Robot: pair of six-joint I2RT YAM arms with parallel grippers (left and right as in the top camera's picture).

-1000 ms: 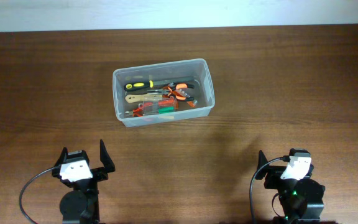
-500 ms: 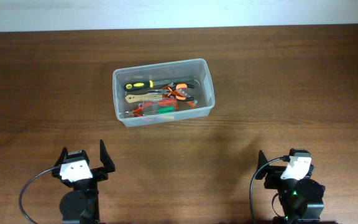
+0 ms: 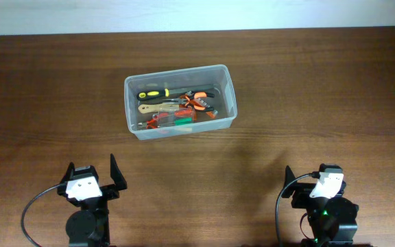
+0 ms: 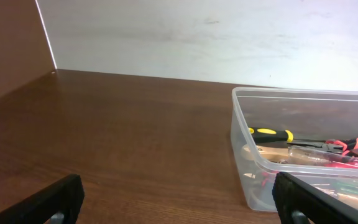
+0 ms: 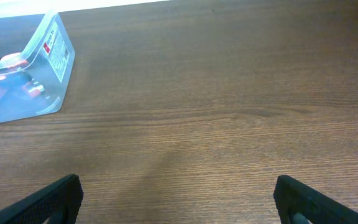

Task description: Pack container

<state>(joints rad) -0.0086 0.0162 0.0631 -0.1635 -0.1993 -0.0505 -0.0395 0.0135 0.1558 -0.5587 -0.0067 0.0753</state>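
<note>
the clear plastic container sits on the dark wooden counter, a little left of centre and toward the far side, its long sides slightly skewed to the counter's edge. it is well apart from both arms. inside it lies a heap of hand tools: a screwdriver with a yellow and black handle along the far wall, orange-handled pliers toward the right end, a pale tan handle beneath the screwdriver, and red and green pieces against the near wall that are too small to name.

the left gripper is at the near edge of the counter with its fingers spread wide and nothing between them; from its wrist camera the container shows ahead and to the right. the right gripper is at the near edge on the other side, likewise spread wide and empty; its wrist camera catches only part of the container's near wall and its end wall, with a small printed label, in the upper left corner. a white wall rises behind the counter.
</note>
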